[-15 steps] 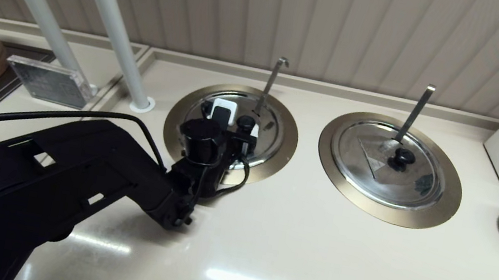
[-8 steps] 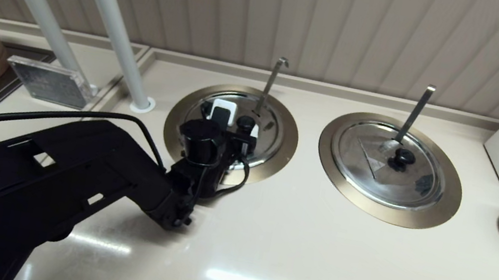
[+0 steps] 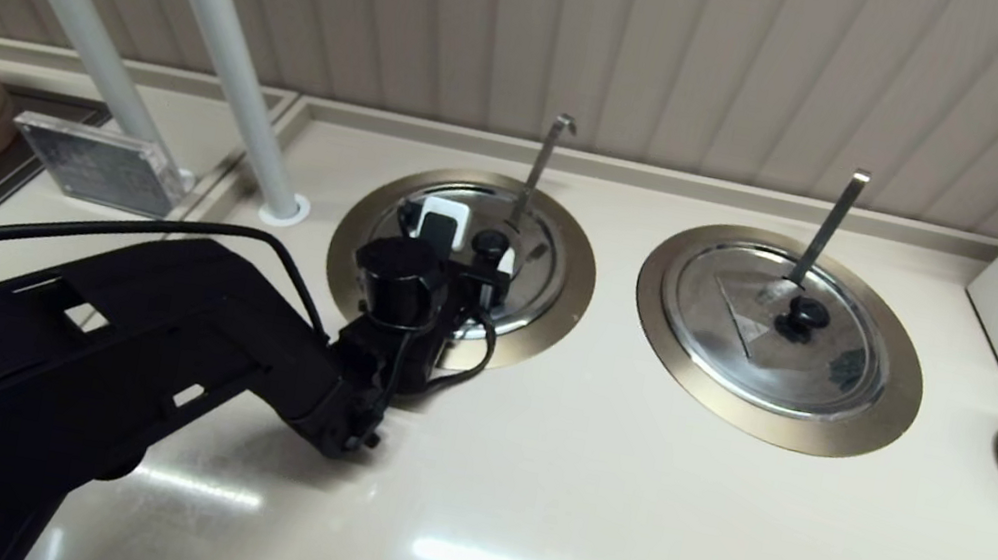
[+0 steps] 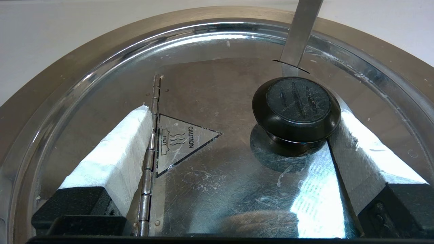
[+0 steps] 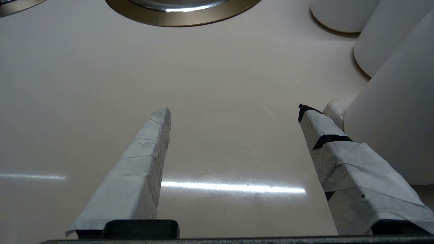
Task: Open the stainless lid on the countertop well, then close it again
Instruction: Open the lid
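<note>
The left gripper (image 4: 237, 135) hangs low over the stainless lid (image 4: 210, 189), its two taped fingers (image 4: 115, 159) spread wide and holding nothing. Between the fingers, close against the right-hand one, stands the lid's black knob (image 4: 296, 108); that finger looks to be just touching the knob, while the other sits apart from it, beside the lid's hinge (image 4: 151, 142) and the triangular caution label (image 4: 181, 145). The lid lies flat and closed in the countertop well (image 3: 379, 209), framed by the bronze-coloured ring. Just past the knob, the ladle handle (image 4: 300, 34) rises through a notch in the lid.

The right gripper (image 5: 234, 112) is well apart, some way above bare bench (image 5: 217, 84), fingers wide and empty, with a white container (image 5: 390, 118) just beside one finger. Farther off lies the second covered well (image 3: 779, 332).
</note>
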